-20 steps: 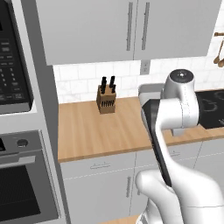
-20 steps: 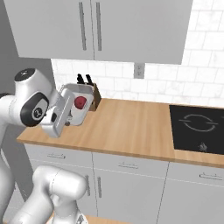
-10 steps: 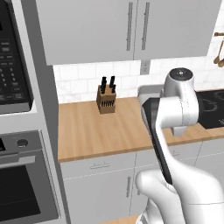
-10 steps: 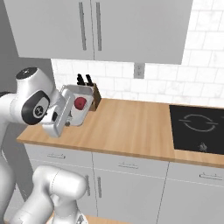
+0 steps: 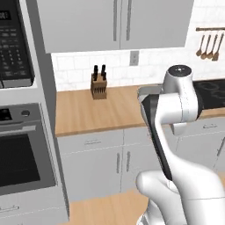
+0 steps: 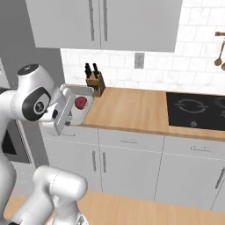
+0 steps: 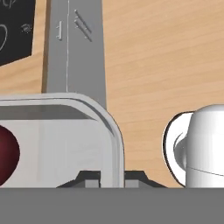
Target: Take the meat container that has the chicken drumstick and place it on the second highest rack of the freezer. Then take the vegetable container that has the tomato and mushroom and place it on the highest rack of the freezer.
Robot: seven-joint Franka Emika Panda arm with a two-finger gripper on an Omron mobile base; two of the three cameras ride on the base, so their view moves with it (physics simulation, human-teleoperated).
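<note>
Clamped on the near rim of the vegetable container [image 7: 114,144], the gripper [image 7: 113,178] carries the pale tray in the air, its two dark fingertips [image 7: 89,177] pinching the wall between them in the hand view. From the right base view the container [image 6: 72,115] hangs tilted just off the left end of the wooden counter [image 6: 127,107], at the end of the white arm [image 6: 37,99], with the tomato [image 6: 80,103] lying inside as a small red ball; the hand view catches the same tomato [image 7: 8,154] at its left edge. Whether the mushroom is in the tray cannot be told. A knife block [image 6: 95,80] stands on the counter by the tiled wall, with a black cooktop [image 6: 195,110] farther right. An oven [image 5: 24,149] fills the left of the left base view.
</note>
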